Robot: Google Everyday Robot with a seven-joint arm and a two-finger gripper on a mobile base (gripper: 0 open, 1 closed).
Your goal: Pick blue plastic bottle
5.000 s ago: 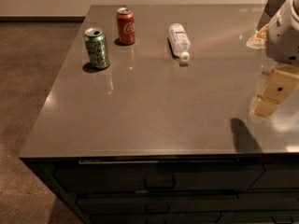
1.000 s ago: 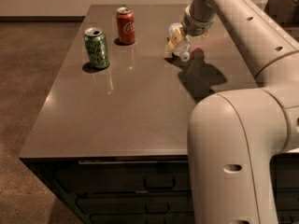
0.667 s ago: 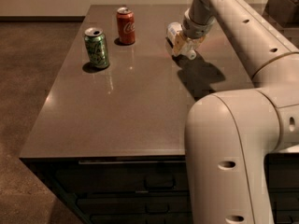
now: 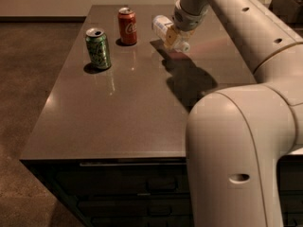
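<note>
The blue plastic bottle (image 4: 163, 25), clear with a whitish label and a white cap, lies tilted in my gripper (image 4: 172, 36) at the far middle of the table. The gripper comes down from above and is shut around the bottle's middle. The bottle's cap end points towards the near right. A shadow on the table just below it suggests that the bottle is held slightly off the surface. My arm stretches from the near right across the right side of the view.
A green can (image 4: 98, 48) stands at the left of the dark table (image 4: 118, 117). A red cola can (image 4: 127, 26) stands behind it, close to the left of the bottle. A dark box (image 4: 286, 4) sits at the far right. Drawers are below the front edge.
The arm swung in from the right to the bottle and the gripper closed on it. In the last second the bottle has shifted slightly left and up, and a shadow now shows beneath it.
</note>
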